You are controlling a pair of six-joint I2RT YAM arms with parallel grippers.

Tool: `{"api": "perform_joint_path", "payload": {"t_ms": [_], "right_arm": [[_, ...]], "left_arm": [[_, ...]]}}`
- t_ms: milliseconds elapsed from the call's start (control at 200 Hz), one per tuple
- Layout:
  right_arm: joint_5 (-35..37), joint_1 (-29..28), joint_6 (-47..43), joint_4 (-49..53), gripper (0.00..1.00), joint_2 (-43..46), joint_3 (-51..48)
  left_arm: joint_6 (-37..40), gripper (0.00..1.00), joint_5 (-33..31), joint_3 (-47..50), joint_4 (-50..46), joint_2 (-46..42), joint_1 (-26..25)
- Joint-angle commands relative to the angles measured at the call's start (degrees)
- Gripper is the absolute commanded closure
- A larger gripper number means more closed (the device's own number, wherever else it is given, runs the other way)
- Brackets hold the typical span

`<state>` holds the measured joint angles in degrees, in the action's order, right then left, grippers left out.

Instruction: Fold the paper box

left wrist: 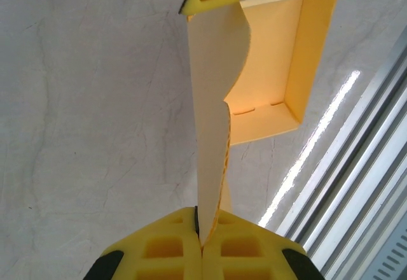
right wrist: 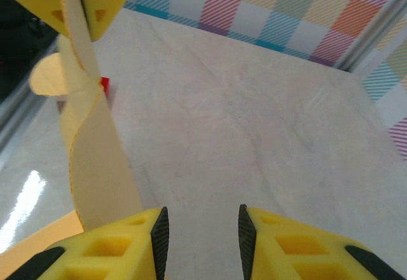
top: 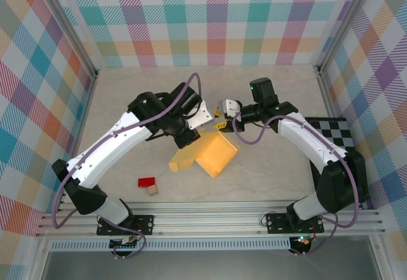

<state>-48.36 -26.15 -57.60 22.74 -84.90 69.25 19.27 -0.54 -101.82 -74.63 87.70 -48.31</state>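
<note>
Here left tool [left wrist: 202,232] pinches paper box [left wrist: 273,57] flap edge, right tool [right wrist: 198,232] spread over open table [right wrist: 267,114]

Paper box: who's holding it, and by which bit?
The left gripper pinches the paper box by the end of its long flap; the right gripper is open, holding nothing.

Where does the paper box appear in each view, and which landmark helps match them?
Top external: the paper box sits just below the picture's centre.
Left wrist: its open tray is upper right, with a flap running down to bottom centre.
Right wrist: that flap stands along the left side.
Shared landmark: the left end effector pinching the flap, at bottom centre in the left wrist view and top left in the right wrist view.
</note>
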Motion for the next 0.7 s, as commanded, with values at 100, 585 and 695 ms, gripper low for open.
{"api": "perform_joint_path", "payload": {"t_ms": [100, 585, 695], "right_arm": [[-9.8, -1.1, -4.9, 10.2, 0.62, -0.6, 2.9], [-9.8, -4.5, -0.3, 7.4, 0.59, -2.7, 1.6], [-10.7, -4.6, -0.7, 8.2, 0.59, -2.9, 1.1]], "left_arm": [[1.7, 1.0, -3.5, -0.3, 1.5, 1.5, -1.4], [1.7, 1.0, -1.0, -2.0, 5.3, 1.7, -3.9], [1.8, 1.0, -0.7, -2.1, 5.8, 1.5, -4.1]]}}
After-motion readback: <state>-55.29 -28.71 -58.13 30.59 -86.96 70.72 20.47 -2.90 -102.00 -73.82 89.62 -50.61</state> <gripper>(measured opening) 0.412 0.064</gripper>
